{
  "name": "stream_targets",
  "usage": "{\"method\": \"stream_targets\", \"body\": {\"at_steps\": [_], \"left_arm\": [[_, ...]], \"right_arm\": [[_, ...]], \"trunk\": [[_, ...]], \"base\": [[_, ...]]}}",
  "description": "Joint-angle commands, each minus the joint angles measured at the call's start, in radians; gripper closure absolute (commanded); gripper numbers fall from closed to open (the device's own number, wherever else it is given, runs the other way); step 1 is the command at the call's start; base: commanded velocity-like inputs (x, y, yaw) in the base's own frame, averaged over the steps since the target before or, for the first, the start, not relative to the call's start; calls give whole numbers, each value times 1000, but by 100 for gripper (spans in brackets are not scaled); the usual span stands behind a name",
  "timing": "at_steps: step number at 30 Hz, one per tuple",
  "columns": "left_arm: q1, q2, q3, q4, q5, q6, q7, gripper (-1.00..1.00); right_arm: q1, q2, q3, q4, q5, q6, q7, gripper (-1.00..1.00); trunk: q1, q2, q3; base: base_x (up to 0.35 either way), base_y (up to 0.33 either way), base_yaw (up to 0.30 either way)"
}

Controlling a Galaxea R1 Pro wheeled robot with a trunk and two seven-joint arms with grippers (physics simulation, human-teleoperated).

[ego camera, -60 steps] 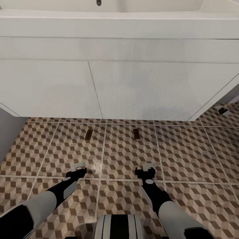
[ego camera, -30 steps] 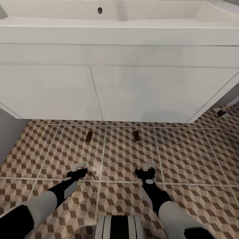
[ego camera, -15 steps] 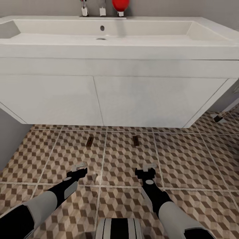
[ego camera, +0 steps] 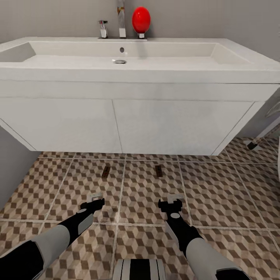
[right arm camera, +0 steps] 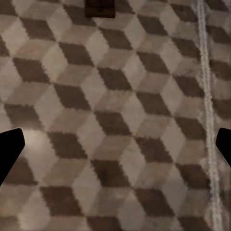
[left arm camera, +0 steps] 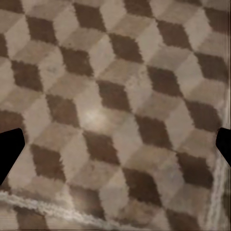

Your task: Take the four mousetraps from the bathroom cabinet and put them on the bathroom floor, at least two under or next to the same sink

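Both arms low and forward, left gripper [ego camera: 94, 201] and right gripper [ego camera: 171, 202] spread wide above floor [ego camera: 217, 186].

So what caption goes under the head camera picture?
Two mousetraps lie on the tiled floor before the white sink.

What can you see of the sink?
The sink is a wide white rectangular basin on a boxy white body with two flat fronts split by a thin seam. It hangs clear of the floor. A round overflow hole and a chrome drain show inside. A chrome faucet stands at the back rim.
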Motion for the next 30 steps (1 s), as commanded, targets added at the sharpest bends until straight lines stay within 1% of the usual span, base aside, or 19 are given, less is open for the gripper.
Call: {"method": "stream_targets", "body": {"at_steps": [1,10,25,30], "left_arm": [[1,-1,-9,-2,8,-2,7,-100],[13,-7,-9,1,9,-1,8,-100],[51,-3,-11,9,9,-1,6,-100],[55,-6,-11,36,9,-1,2,-100]], "right_arm": [[0,0,2,4,6,0,-6,-100],[0,0,2,64,6,-10,-6,-100],[2,-1,2,172,6,-47,-6,-100],[3,-2,2,215,7,-73,-6,-100]], "trunk": [[-1,0,3],[-5,2,38],[-11,6,96],[-31,41,112]], "base": [[0,0,0],[0,0,0],[0,0,0],[0,0,0]]}}
